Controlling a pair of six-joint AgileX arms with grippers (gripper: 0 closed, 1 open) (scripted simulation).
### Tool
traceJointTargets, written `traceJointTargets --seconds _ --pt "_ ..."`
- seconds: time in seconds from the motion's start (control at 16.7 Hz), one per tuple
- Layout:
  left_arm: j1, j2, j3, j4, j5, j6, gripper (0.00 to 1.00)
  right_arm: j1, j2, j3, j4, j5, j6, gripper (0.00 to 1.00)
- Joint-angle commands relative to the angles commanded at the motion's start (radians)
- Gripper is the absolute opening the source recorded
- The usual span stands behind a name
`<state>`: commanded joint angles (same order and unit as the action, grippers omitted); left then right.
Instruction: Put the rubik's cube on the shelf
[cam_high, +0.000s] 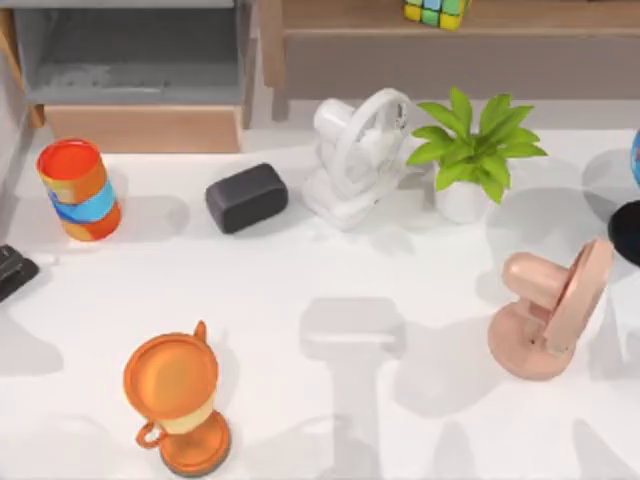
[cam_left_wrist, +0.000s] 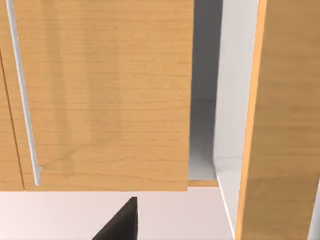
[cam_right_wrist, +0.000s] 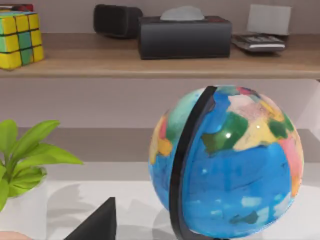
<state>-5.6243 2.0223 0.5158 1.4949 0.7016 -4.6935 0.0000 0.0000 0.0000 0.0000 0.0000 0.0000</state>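
On the shelf (cam_high: 520, 18): rubik's cube (cam_high: 437, 11), likely rigid, light; grip opposite flat faces. Pincer states: cannot tell.

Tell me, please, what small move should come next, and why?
Probably none beyond keeping both arms parked: the rubik's cube already sits on the shelf, apart from any hand, resting flat on the ledge beside a black tissue box.

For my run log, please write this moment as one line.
rubik's cube: resting on shelf | left claw: at table's left edge | right arm: at table's right edge | task: appears done
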Motion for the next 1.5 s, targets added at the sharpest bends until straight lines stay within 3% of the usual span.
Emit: traceJointTargets --seconds 0.54,1.14,1.5 --pt "0.000 0.000 0.000 0.000 0.000 0.000 0.02 0.000 0.000 0.000 0.000 0.000 0.000 1.00" --pt "0.000 0.011 0.002 -0.011 -0.001 -0.003 0.00 0.000 0.000 0.000 0.000 0.000 0.000 1.00" --pt "-0.084 0.073 0.153 -0.095 -0.083 -0.007 0.00 0.000 0.000 0.000 0.000 0.000 0.000 1.00"
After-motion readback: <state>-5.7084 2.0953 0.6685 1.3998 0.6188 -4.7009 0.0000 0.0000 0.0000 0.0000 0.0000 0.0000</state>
